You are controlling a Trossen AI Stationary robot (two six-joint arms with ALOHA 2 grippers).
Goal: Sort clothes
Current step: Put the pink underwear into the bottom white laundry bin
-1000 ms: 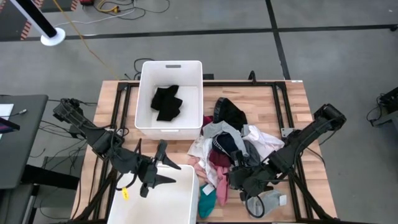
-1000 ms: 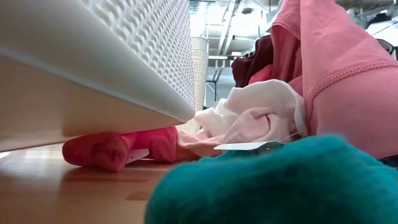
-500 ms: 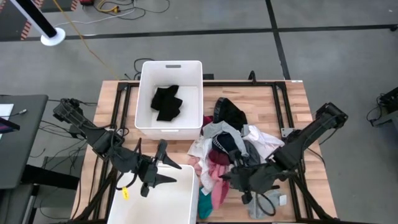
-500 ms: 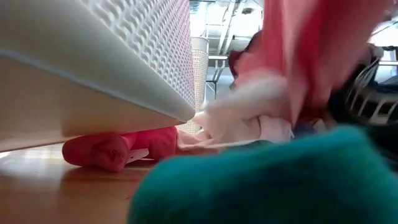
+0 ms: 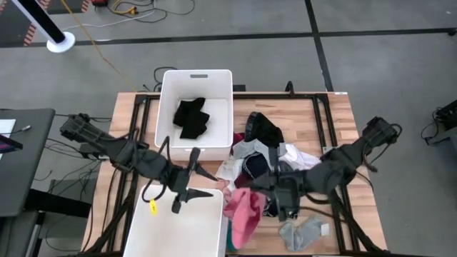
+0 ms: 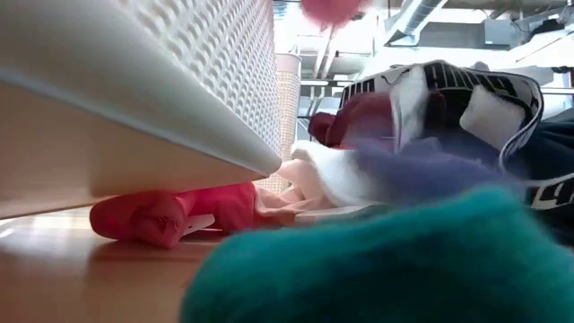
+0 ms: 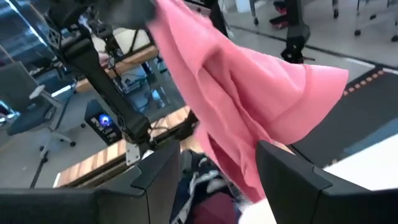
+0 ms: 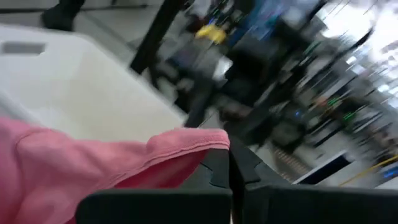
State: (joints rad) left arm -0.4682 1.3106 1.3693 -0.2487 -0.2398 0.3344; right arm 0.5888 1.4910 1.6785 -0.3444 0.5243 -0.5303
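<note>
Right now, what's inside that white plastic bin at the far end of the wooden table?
The white rectangular plastic bin holds one crumpled black fabric garment; bare white floor surrounds it. Anything beneath the garment is hidden.

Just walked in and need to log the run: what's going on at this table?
The robot is sorting clothes. The right gripper is shut on a pink fabric garment, which hangs lifted beside the mixed pile of clothes. The left gripper is open over the near white plastic bin, facing that garment. The far white plastic bin holds a black garment. A grey sock lies apart on the wooden table.
</note>
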